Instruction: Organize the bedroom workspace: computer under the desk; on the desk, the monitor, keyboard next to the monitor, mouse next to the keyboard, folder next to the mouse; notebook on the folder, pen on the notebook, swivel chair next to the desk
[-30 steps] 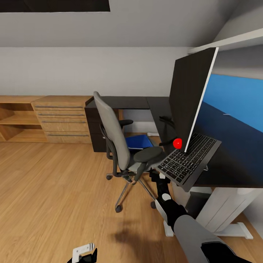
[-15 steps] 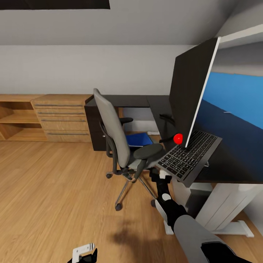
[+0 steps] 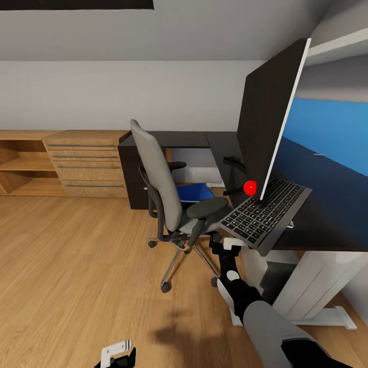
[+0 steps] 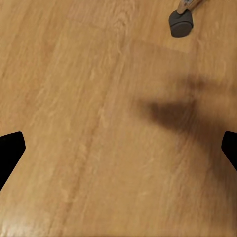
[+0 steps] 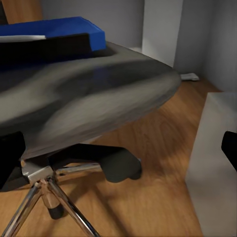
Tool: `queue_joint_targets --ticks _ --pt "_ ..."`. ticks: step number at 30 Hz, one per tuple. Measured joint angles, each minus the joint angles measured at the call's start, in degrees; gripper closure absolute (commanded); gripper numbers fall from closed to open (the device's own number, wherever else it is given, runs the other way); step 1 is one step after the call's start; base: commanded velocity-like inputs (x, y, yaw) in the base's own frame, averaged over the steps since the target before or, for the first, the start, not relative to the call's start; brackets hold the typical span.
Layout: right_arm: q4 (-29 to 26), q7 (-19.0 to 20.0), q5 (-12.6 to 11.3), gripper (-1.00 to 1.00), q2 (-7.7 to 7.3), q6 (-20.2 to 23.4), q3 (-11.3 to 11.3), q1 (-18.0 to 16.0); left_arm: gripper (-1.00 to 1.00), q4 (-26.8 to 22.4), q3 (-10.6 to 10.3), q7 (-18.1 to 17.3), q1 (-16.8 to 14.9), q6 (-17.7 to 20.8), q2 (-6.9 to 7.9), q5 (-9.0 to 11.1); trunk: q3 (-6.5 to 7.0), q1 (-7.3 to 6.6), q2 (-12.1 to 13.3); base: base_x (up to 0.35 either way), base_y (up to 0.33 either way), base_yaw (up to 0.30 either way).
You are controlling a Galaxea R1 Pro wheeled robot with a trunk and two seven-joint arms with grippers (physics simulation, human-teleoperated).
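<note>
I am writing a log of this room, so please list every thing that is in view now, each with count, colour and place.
chair: one, grey with black armrests, on the floor in front of the desk.
folder: one, bright blue, on the chair seat.
desk: one, black top with blue back panel, at the right.
monitor: one, black with a red dot, on the desk.
keyboard: one, black, at the desk's front edge, tilted and partly overhanging.
dresser: one, light wood, by the back wall.
floor: wood, light brown.
left hand: one, white and black, low over the floor.
right arm: one, grey and black, reaching under the keyboard.
</note>
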Motion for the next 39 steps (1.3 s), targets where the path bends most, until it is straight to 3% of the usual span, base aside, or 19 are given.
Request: queue_joint_targets --ticks 39 --pt "0.0 -1.5 0.0 -1.00 0.00 -0.1 0.0 0.0 -1.00 0.0 0.1 -0.2 0.0 -0.4 0.13 0.3 0.00 -0.02 0.0 0.050 0.036 0.000"
